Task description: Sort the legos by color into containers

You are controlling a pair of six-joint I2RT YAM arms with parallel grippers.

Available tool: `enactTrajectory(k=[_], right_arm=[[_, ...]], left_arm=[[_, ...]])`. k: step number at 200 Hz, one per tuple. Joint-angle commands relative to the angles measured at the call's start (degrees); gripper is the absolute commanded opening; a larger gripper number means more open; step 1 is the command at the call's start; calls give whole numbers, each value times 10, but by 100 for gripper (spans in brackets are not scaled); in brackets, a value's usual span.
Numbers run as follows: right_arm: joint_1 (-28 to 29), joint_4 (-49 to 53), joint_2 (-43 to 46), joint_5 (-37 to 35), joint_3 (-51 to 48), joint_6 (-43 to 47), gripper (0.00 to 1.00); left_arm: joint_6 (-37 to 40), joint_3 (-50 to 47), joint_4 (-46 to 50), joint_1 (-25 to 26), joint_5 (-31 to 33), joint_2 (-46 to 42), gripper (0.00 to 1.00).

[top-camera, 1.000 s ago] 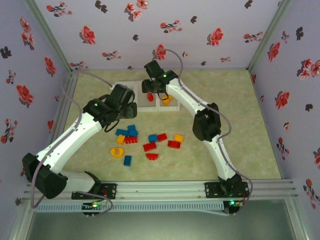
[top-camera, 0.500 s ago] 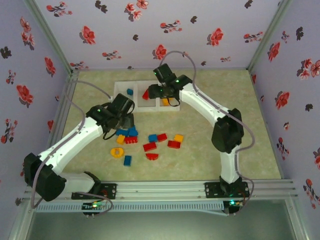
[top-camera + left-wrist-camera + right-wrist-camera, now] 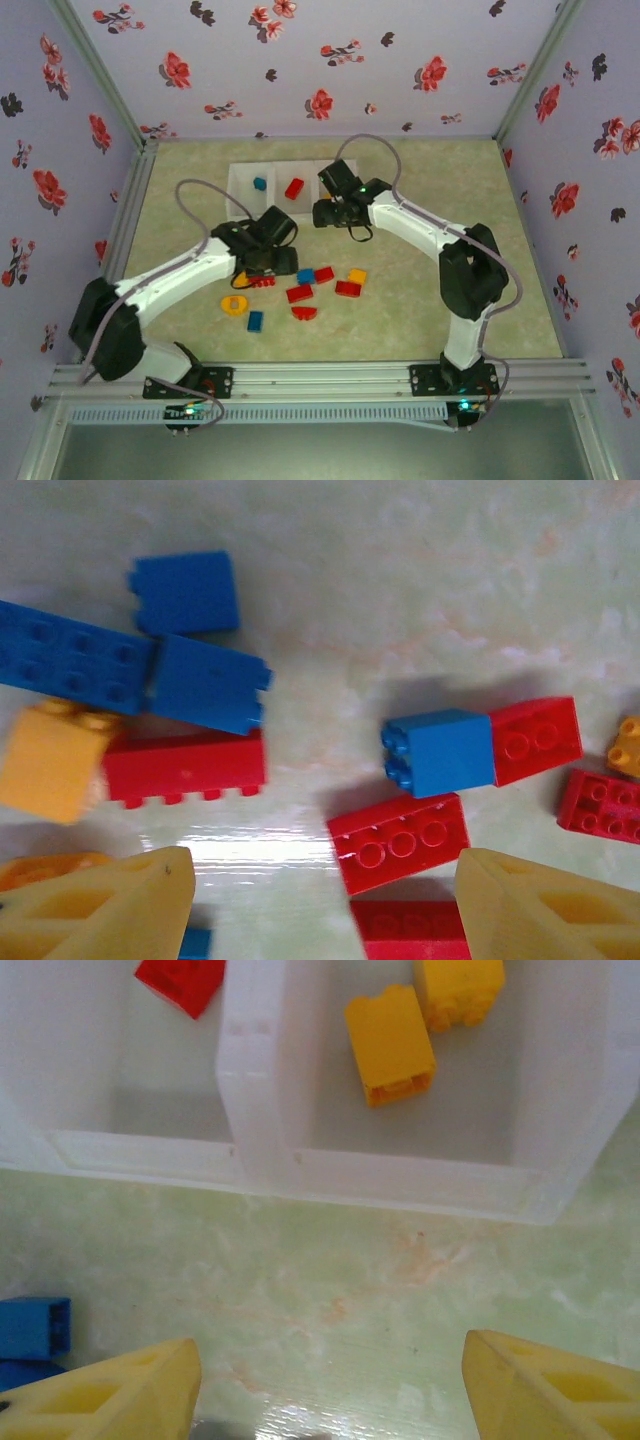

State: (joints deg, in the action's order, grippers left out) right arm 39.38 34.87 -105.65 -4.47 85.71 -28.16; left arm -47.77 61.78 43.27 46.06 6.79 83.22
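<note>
Green marbled table (image 3: 450, 170): left gripper (image 3: 325, 865), jaws apart and empty, over loose legos (image 3: 440, 750); right gripper (image 3: 330, 1345), likewise spread and empty, near the bins (image 3: 255, 1110).

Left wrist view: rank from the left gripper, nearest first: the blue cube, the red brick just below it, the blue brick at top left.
1. Red brick, low, right of centre.
2. Blue cube, just above it.
3. Top-left blue brick, far upper left.

Legos (image 3: 398, 840) blue, red, yellow-orange; containers (image 3: 255, 1110) white; walls (image 3: 300, 80) lilac with red flowers.
</note>
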Motion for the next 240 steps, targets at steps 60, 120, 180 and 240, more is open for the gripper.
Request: enactTrajectory(k=[60,120,180,240], right_arm=[[-30,-18,87,-26,-74,-28,76],[-48,-25,119,-24,-113,-29,76],[-51,-26,119,-23,-118,-28,76],[-51,-25,111,-20,-110,-28,76]], left_arm=[[-24,74,-39,44,-61,142,75],[-8,109,-32,43,-57,202,72],[1,116,-3,37,-31,217,63],[10,108,13,32,-16,217,62]])
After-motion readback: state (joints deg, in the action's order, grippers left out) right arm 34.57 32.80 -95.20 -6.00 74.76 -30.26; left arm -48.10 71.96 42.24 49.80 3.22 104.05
